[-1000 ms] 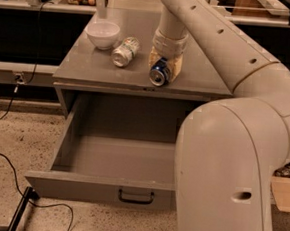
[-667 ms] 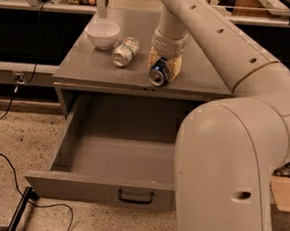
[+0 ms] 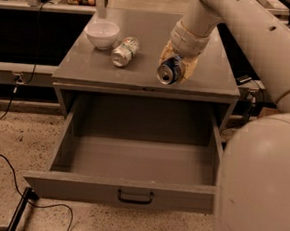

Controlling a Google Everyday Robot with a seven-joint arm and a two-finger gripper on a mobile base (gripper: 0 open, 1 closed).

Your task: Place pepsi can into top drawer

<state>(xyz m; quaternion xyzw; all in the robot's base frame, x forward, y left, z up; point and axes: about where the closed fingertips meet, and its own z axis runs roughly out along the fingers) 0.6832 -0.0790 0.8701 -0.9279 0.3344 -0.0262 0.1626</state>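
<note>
The pepsi can [image 3: 169,72] is dark blue with a silver end facing me. It lies sideways between the fingers of my gripper [image 3: 176,66], which is shut on it, just above the cabinet top [image 3: 88,65] near its front edge. The top drawer [image 3: 131,159] is pulled wide open below, grey and empty, with a small dark pull handle [image 3: 135,197] at the centre of its front panel. My arm reaches in from the upper right.
A white bowl [image 3: 101,34] and a pale green-and-white can [image 3: 124,51] lying on its side sit on the cabinet top to the left. My robot body [image 3: 259,186] fills the right foreground. Black cables [image 3: 11,162] run over the speckled floor at left.
My gripper has lifted the pepsi can slightly and moved it to the right over the cabinet top. The bowl, the other can and the drawer have not moved.
</note>
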